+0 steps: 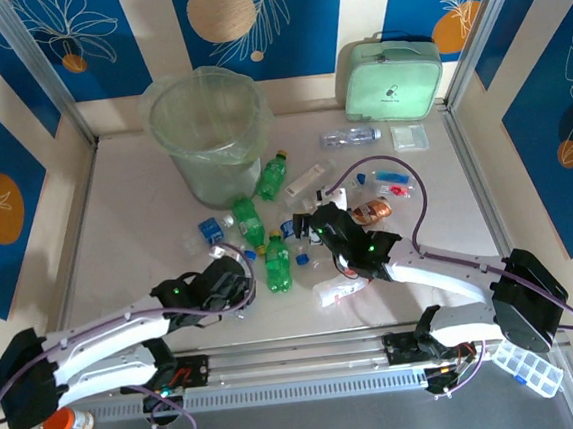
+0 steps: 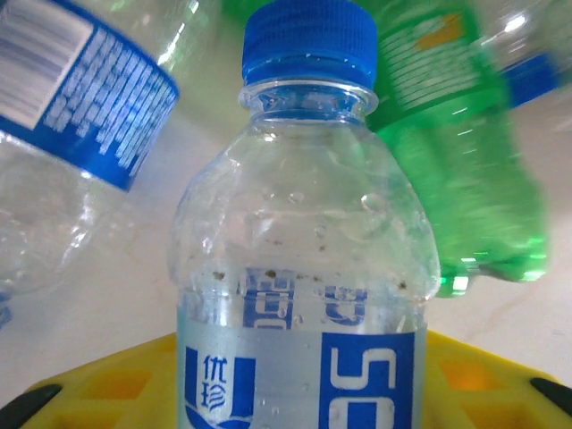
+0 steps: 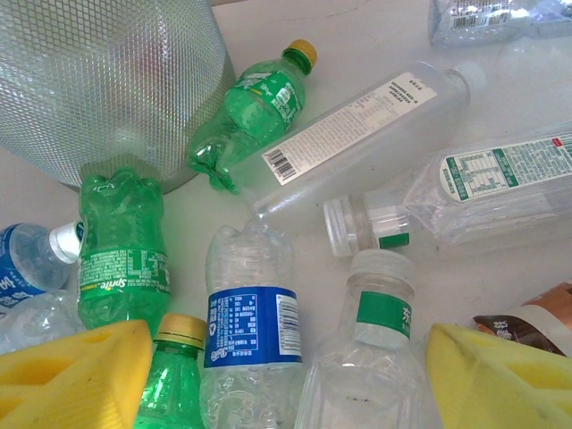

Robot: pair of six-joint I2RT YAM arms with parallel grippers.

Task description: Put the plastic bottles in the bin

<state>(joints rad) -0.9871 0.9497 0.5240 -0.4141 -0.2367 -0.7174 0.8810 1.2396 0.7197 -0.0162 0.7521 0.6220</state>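
My left gripper (image 1: 234,279) is shut on a clear bottle (image 2: 299,223) with a blue cap and blue label, held between its yellow pads (image 2: 107,384). Beside it lie a green bottle (image 2: 456,152) and another blue-label bottle (image 2: 80,98). My right gripper (image 1: 323,226) is open, its pads (image 3: 71,375) wide apart over a heap: a blue-label bottle (image 3: 250,331), a yellow-capped green bottle (image 3: 174,375) and a clear green-label bottle (image 3: 380,357). Two more green bottles (image 3: 121,246) (image 3: 255,103) lie by the bin (image 3: 107,80). The bin (image 1: 209,131) stands at the back left.
A mint-green zipped case (image 1: 392,75) stands at the back right with a flattened clear bottle (image 1: 350,137) in front of it. Long clear white-label bottles (image 3: 357,134) and a brown wrapper (image 3: 527,326) lie right of the heap. An orange-capped jar (image 1: 66,422) sits near the left arm's base.
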